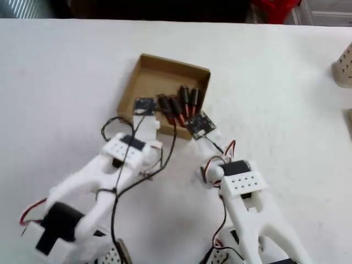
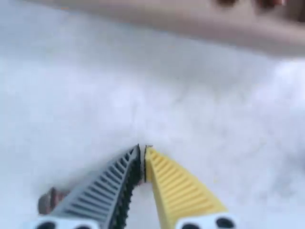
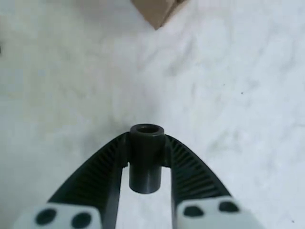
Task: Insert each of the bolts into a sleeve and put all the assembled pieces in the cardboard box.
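Right gripper clamps a sleeve just off the box corner, with open table beyond. Left gripper has fingertips pressed together, near the box's near edge. Assembled pieces lie inside.

**Counter surface: condition and contents**

The counter is white, faintly mottled, and spans most of the high view. An open cardboard box sits flat on it at upper centre, turned at a slight angle. A beige perforated block stands on it at the upper right edge, well apart from the box. In the left wrist view, a small brownish piece lies on the surface at lower left, too blurred to identify.
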